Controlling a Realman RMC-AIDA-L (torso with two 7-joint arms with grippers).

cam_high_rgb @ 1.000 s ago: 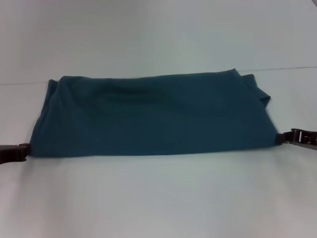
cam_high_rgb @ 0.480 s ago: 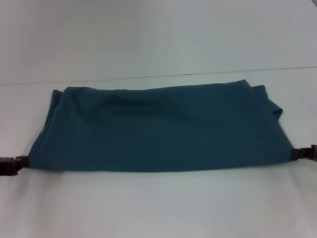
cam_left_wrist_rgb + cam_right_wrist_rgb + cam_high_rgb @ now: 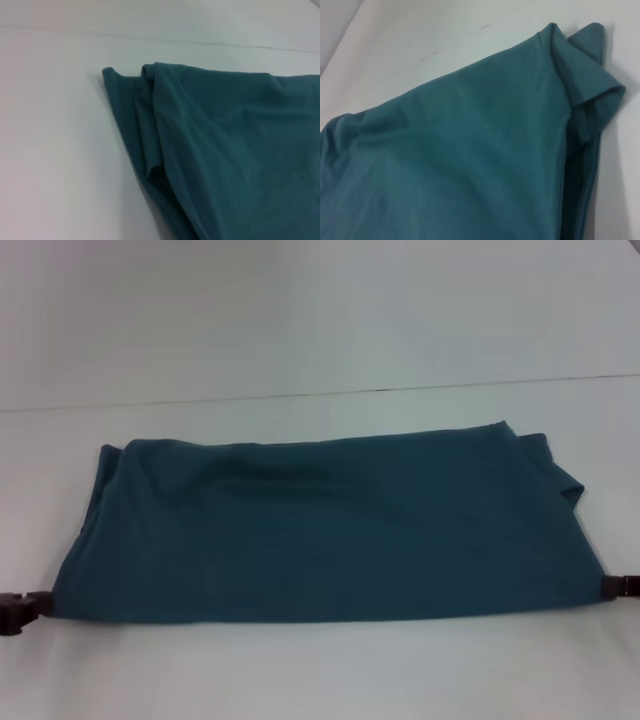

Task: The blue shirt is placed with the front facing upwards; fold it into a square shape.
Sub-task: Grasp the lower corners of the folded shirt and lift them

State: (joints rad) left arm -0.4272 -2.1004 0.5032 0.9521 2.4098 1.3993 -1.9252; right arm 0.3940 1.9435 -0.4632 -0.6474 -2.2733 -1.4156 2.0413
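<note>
Shirt: your shirt [image 3: 325, 530] lay folded into a wide band on the table [image 3: 320, 670], stretched between the two grippers.
Left gripper: the left gripper [image 3: 40, 604] sat clamped on the shirt's near left corner.
Right gripper: the right gripper [image 3: 612, 586] pinched the near right corner, mostly cut off by the frame edge.
Head view only: you saw both grippers here; neither wrist view showed fingers.
Left wrist view: layered folds [image 3: 150, 125] at the shirt's far left corner, beyond that gripper.
Right wrist view: a turned-over flap [image 3: 592, 75] at the far right corner.
Surface: plain pale table, a thin dark seam [image 3: 400, 390] behind the shirt.
Hidden: print and collar were out of sight.
</note>
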